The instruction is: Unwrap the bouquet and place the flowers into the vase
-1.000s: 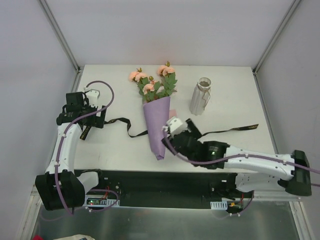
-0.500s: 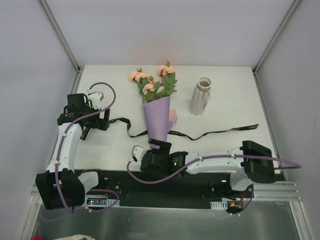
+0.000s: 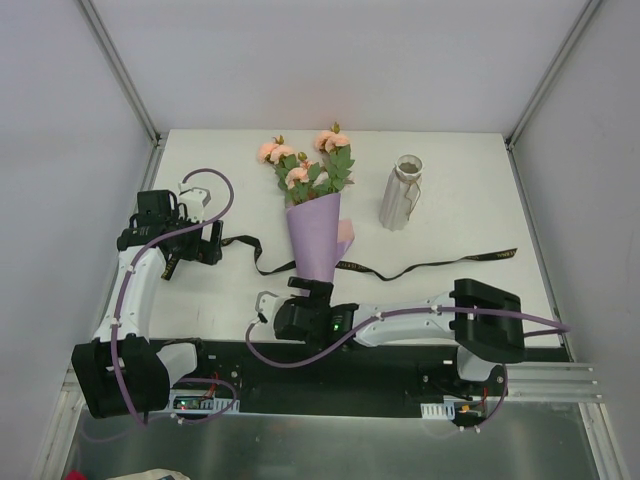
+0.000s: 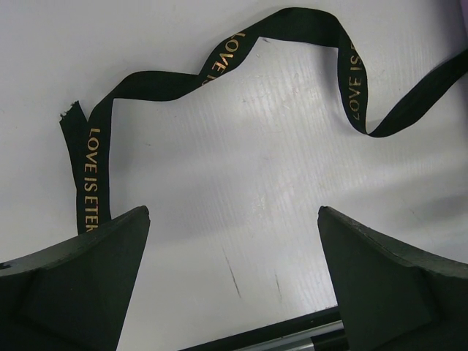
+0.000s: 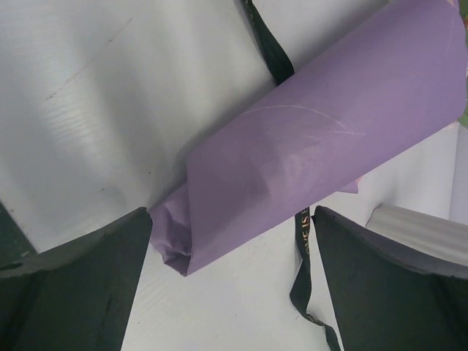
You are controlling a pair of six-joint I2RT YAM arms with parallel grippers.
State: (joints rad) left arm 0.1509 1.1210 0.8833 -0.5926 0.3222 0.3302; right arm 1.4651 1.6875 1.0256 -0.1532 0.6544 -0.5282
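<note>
The bouquet [image 3: 313,232] lies on the white table, its lilac paper cone pointing toward me and the peach-pink flowers [image 3: 303,165] at the far end. Its black ribbon [image 3: 420,266] lies untied, trailing left and right across the table. The beige ribbed vase [image 3: 400,194] stands upright to the right of the flowers. My right gripper [image 3: 311,293] is open at the cone's narrow tip; in the right wrist view the crumpled cone tip [image 5: 178,245] sits between the spread fingers [image 5: 95,285], untouched. Over bare table my left gripper [image 4: 234,219] is open, the ribbon [image 4: 219,62] ahead of it.
The ribbon's left end [image 3: 168,264] lies by my left gripper [image 3: 214,244], its right end [image 3: 505,253] near the table's right side. The black near table edge [image 4: 307,338] shows under the left fingers. White walls enclose the table on three sides.
My right arm has swung left and back toward the near edge, bringing its open gripper from beside the cone to the cone's tip. The left gripper crept slightly right. The bouquet stayed put.
</note>
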